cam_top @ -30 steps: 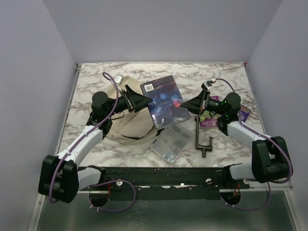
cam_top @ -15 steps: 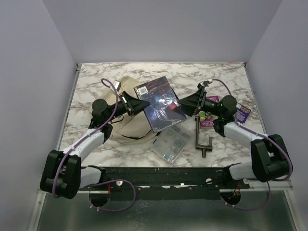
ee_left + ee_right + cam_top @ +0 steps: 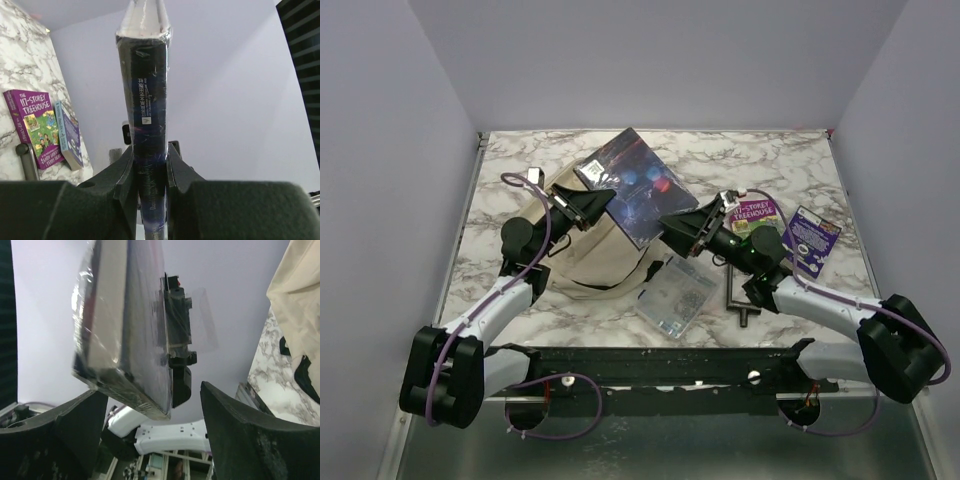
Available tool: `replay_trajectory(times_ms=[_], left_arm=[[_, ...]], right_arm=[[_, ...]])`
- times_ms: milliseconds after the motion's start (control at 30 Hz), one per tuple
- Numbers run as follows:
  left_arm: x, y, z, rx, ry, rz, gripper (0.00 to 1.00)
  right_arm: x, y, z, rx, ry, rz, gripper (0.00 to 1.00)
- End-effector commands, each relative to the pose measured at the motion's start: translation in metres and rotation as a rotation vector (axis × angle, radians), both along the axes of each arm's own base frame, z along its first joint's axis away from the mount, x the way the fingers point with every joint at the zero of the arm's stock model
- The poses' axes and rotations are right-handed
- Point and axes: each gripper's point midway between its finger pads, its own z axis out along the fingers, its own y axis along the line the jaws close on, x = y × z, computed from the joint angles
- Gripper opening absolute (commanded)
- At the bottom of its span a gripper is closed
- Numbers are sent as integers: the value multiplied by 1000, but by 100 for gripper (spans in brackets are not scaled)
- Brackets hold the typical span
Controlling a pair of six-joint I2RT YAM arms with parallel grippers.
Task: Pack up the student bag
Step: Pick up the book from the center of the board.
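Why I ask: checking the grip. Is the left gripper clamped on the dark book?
Yes: the left gripper pinches the dark book between both fingers.

Student bag point(image 3: 602, 250): matt cream woven cloth, soft and creased, trimmed with black webbing straps point(image 3: 605, 288). Dark book point(image 3: 148, 115) is wrapped in glossy clear film, which is wrinkled at the corners; glare is seen on the cover. Table point(image 3: 510, 165) is finished in a smooth marble pattern with low sheen. Pouch point(image 3: 675, 297): clear plastic, shiny. Purple paperback point(image 3: 752, 214): glossy printed card cover. T-shaped tool point(image 3: 740, 293): dark, matt, metal-looking.
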Motion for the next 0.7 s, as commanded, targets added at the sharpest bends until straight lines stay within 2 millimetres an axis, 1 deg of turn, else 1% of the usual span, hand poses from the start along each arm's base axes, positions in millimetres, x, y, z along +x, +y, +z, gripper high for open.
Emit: replay_trajectory(times_ms=[0,33,67,133,167,267,300,333,367,400,433,467,533,567,600,633,667], left_arm=[[-9,11,44,-119,-134,50,0],[-11,10,43,-121,-130,51,0],[-12,9,42,-121,-131,52,0],[-12,6,38,-117,-125,48,0],[-13,3,36,-112,-123,41,0],[-19,-6,30,-59,-155,15,0],[-23,-11,25,-10,-176,-9,14],[-25,-17,16,48,-171,-34,28],[-28,-21,5,123,-174,-60,36],[-30,-25,-10,207,-150,-80,42],[-31,-27,-21,297,-161,-85,50],[-33,-29,-35,399,-156,-94,54],[-38,-29,-64,586,-129,-96,63],[-40,-29,-74,661,-126,-92,68],[-43,-29,-86,748,-126,-88,73],[-47,-31,-97,833,-134,-85,95],[-49,-33,-106,914,-141,-83,98]], right_arm=[[28,4,15,42,-16,-178,68],[31,6,17,56,-10,-184,63],[35,8,16,67,7,-187,59],[34,14,23,113,-4,-177,48],[34,16,25,126,-7,-176,45],[35,17,24,111,-15,-189,23],[37,12,23,94,-11,-219,14],[41,6,15,59,13,-262,4],[46,-4,10,27,35,-322,0],[50,-14,-1,-29,70,-372,0],[52,-26,-5,-74,79,-422,0],[55,-36,-11,-145,81,-466,0],[60,-61,-17,-302,85,-551,0],[63,-72,-27,-401,106,-569,0],[68,-85,-26,-465,100,-589,0],[69,-95,-31,-532,102,-595,0],[68,-104,-34,-603,84,-597,0]])
